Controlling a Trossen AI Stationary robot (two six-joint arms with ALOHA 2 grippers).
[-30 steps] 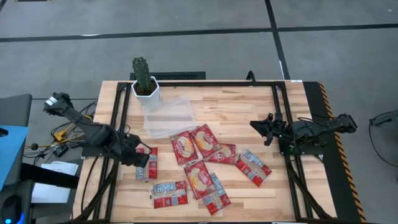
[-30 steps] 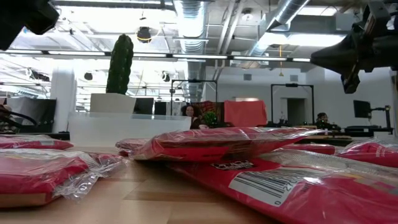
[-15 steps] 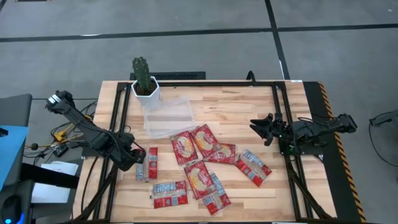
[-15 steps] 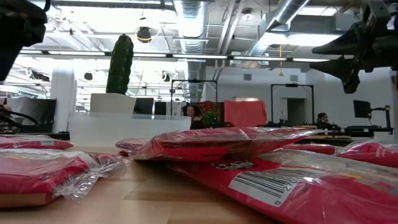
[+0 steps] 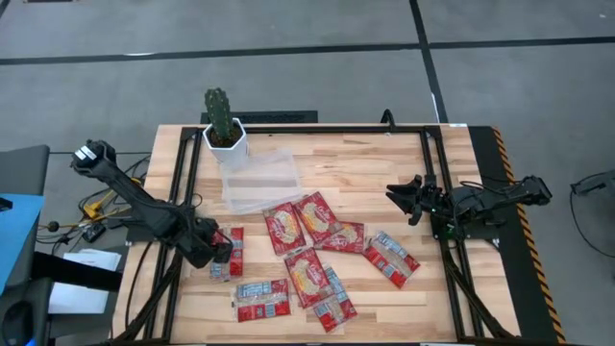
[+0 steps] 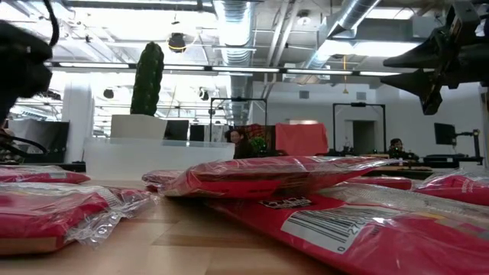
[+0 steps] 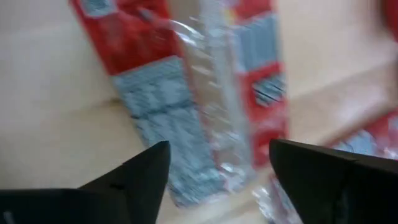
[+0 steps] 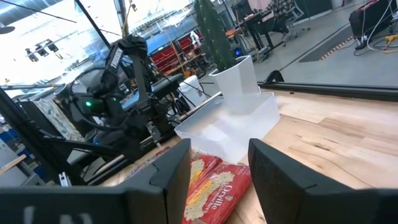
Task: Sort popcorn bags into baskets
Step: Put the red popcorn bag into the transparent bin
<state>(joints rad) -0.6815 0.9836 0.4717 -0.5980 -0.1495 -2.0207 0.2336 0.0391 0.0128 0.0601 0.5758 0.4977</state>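
Left gripper point(image 5: 219, 252) has dropped onto leftmost popcorn bag point(image 5: 229, 253), jaws wide open astride it, nothing held; grasp imminent. Right gripper point(image 5: 404, 199) idles right, open, empty. Clear basket point(image 5: 258, 179) far, empty.

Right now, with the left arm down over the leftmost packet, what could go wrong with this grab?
The left end effector is open over one popcorn bag, so it may pinch just part of it or only loose wrapper. The clear tray sits right beside the cactus pot, so a carried packet could clip the pot. The right end effector waits open near the central pile.
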